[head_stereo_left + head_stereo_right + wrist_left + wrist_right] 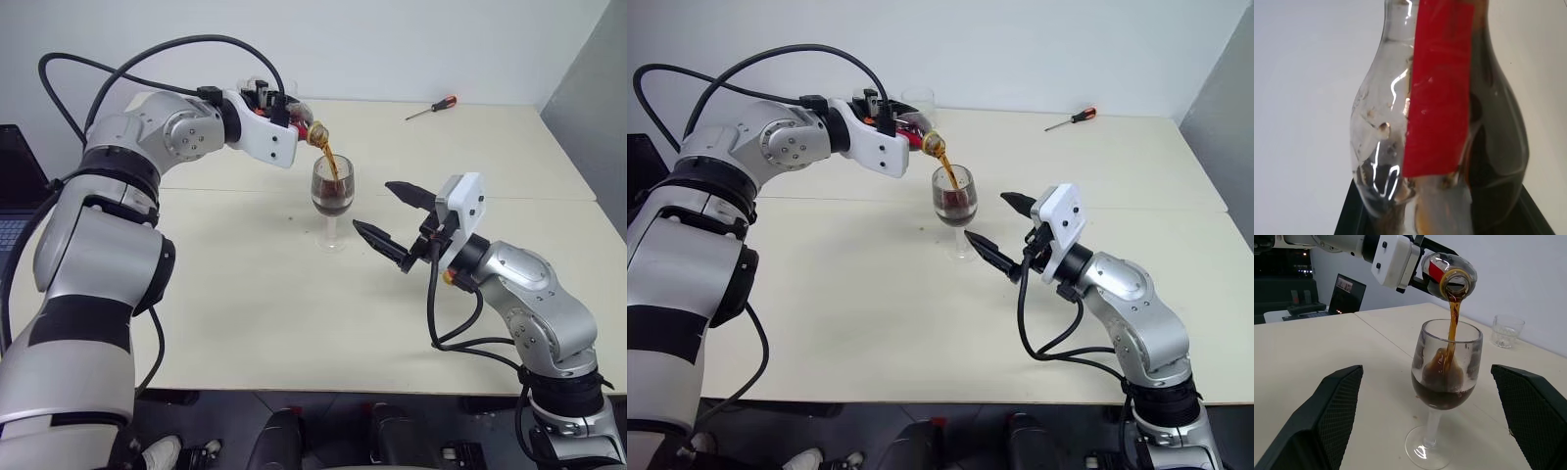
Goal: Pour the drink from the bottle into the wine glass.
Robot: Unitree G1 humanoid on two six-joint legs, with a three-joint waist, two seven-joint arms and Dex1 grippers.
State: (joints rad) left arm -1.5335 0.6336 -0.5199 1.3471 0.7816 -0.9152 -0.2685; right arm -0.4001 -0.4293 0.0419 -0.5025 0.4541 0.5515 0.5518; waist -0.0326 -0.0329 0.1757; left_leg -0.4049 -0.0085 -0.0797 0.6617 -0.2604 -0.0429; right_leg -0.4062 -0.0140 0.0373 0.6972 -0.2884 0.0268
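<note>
Right wrist view had the wine glass (1447,382) standing upright on the table (1327,347), midway between the right gripper's (395,220) two wide-spread black fingers (1327,416), neither of which touched it. The left gripper (277,110) was closed on the bottle (1448,275) and held it tipped mouth-down above the rim, with the left arm raised and bent across the table toward the glass. The drink (1452,328) fell in a thin dark stream into the bowl, which was roughly a third full. The right arm sat low over the table, forearm angled inward, its gripper level with the bowl and empty.

A clear tumbler (1507,331) stood behind the glass, well apart from it. A screwdriver (432,108) lay near the far edge, and a laptop (1347,293) sat beyond the table's left side. Bare tabletop spread between the glass and the near edge.
</note>
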